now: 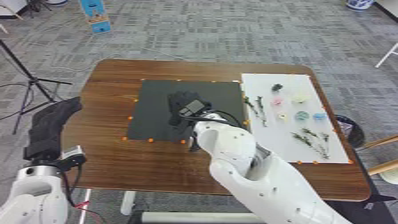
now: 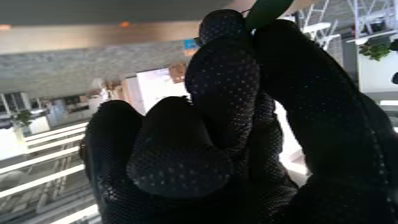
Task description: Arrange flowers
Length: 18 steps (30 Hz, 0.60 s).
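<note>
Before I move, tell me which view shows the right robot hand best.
The right wrist view: it shows the right robot hand up close, a green leaf pinched at its fingertips. The head view gives the hand smaller, from above, over the dark mat.

The table (image 1: 102, 100) is brown, the mat (image 1: 160, 125) a plain dark charcoal, the sheet (image 1: 266, 150) white, and the markers (image 1: 150, 140) orange. On the white, one flower is pink (image 1: 276, 101), one cream (image 1: 299, 99), one pale yellow (image 1: 282, 116), two soft blue-green (image 1: 302, 115), and the sprigs (image 1: 311, 140) are green. The leaf (image 2: 266, 12) is deep green. Both arms are white; the left hand (image 1: 49, 125) is black, and the right hand (image 1: 182, 102) black with small pale dots. The carpet (image 1: 204, 37) is patterned in streaky greys.
</note>
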Each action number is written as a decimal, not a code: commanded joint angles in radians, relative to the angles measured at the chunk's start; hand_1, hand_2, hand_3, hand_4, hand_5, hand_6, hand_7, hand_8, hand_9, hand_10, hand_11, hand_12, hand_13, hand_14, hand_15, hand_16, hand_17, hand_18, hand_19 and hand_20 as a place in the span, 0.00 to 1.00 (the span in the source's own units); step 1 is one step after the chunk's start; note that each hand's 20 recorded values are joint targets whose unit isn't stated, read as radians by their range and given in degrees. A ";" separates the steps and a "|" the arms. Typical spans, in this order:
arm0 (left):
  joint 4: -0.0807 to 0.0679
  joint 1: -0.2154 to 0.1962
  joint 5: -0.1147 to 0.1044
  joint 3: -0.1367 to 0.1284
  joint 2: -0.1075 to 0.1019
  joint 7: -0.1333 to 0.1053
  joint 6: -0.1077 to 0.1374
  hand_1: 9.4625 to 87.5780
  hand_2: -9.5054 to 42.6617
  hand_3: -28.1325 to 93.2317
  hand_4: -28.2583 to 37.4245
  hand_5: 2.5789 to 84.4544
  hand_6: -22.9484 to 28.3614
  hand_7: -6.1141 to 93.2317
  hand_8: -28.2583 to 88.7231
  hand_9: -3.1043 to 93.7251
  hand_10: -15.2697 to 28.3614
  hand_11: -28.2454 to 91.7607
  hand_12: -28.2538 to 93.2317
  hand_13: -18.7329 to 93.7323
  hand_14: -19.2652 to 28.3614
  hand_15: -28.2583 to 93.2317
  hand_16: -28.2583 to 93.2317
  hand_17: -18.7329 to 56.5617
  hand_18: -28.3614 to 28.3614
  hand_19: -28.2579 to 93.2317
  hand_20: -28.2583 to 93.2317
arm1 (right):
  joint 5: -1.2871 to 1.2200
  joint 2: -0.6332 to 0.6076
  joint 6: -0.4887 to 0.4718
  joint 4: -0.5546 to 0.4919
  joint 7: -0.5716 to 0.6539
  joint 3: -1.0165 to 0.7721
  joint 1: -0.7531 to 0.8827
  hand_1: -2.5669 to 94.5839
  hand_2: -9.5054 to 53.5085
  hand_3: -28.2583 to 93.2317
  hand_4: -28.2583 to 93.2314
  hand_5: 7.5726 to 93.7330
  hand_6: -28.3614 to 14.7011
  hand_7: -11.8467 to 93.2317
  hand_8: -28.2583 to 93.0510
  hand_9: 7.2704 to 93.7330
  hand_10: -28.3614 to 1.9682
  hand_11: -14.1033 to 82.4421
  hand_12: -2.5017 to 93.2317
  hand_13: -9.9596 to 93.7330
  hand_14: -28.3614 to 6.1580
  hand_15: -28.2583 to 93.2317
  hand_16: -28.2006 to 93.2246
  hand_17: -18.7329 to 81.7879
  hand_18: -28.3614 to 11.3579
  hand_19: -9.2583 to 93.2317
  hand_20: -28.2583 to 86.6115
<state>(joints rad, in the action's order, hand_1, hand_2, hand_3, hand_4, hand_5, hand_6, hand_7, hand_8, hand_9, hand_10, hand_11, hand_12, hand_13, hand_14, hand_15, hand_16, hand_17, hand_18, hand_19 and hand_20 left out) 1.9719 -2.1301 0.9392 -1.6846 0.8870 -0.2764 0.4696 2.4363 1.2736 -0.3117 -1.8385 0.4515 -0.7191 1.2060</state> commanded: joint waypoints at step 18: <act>-0.066 0.107 -0.064 0.154 0.055 -0.020 -0.006 0.21 0.63 0.82 0.00 0.61 0.51 0.22 0.17 0.56 0.66 0.38 0.31 0.49 0.65 0.32 0.20 0.41 0.61 0.27 0.38 | -0.008 0.259 0.094 0.210 -0.053 -0.118 0.111 0.57 0.00 0.72 0.28 0.86 0.65 0.37 0.51 0.99 0.65 0.58 0.39 1.00 0.73 0.76 0.54 0.89 0.36 1.00 0.81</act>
<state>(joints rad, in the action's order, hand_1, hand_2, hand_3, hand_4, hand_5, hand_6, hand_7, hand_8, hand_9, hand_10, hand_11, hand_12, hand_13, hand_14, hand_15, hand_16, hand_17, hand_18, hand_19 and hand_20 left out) 1.9170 -2.0573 0.8616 -1.5581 0.9258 -0.2941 0.4850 2.4062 1.4899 -0.2356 -1.6482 0.4079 -0.8355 1.2886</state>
